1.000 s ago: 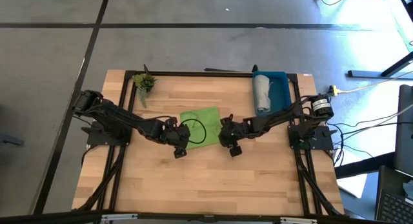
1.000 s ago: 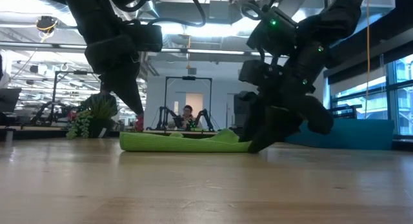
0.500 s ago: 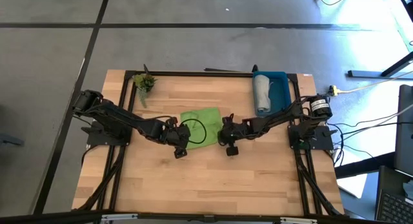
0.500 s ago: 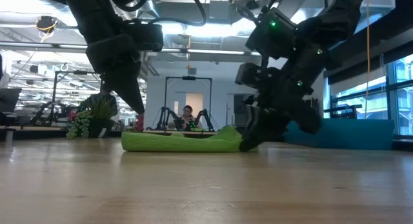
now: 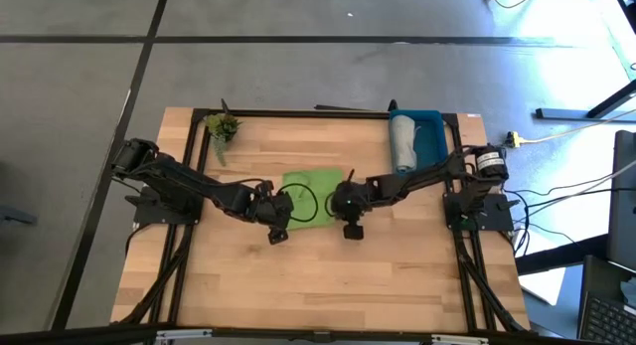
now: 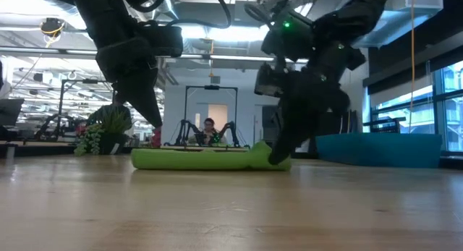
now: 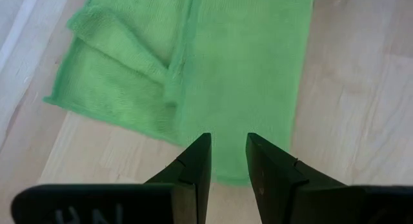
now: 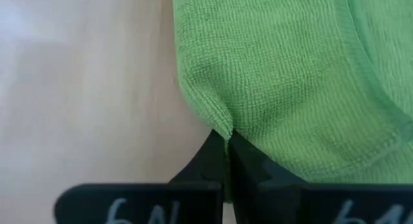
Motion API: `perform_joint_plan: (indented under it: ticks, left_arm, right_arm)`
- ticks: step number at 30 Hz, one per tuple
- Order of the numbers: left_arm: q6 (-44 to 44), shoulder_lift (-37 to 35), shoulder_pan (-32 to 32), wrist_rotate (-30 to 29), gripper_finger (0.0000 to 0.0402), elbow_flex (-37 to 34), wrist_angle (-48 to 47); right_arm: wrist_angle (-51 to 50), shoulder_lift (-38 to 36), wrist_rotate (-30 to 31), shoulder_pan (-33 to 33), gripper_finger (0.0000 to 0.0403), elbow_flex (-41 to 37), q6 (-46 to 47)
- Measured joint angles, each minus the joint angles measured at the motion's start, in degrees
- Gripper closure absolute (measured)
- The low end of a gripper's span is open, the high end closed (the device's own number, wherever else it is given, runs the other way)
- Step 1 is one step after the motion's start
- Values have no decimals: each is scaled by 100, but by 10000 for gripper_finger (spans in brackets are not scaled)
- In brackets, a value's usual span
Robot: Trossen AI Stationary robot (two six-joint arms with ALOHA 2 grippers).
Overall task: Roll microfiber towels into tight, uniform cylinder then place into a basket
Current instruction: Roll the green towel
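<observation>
About halfway: the grey towel (image 5: 402, 143) lies rolled in the basket (image 5: 433, 133) at two o'clock, while the green towel (image 5: 310, 184) sits partly folded mid-tabletop, the right tool (image 8: 226, 145) pinching its edge and the left tool (image 7: 227, 161) spread at its nine o'clock edge.

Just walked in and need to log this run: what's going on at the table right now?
Two arms are working the green towel lying mid-table. The right claw has pinched shut on the towel's edge on its own side, bunching the cloth there. The left claw sits at the opposite edge with its fingers slightly apart, over the towel but not gripping it. The towel is partly folded, not yet rolled. The grey towel, already rolled, lies in the blue basket at the far right corner.
</observation>
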Motion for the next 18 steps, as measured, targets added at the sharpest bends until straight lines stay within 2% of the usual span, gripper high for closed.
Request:
perform_joint_plan:
  ticks: [10, 18]
  left_arm:
    - [148, 0, -448, -4, 312, 0, 84]
    - [153, 0, -688, -179, 312, 0, 164]
  right_arm:
    - [-164, 0, -1542, -545, 398, 466, 627]
    - [-170, -8, -2027, -1106, 398, 523, 1205]
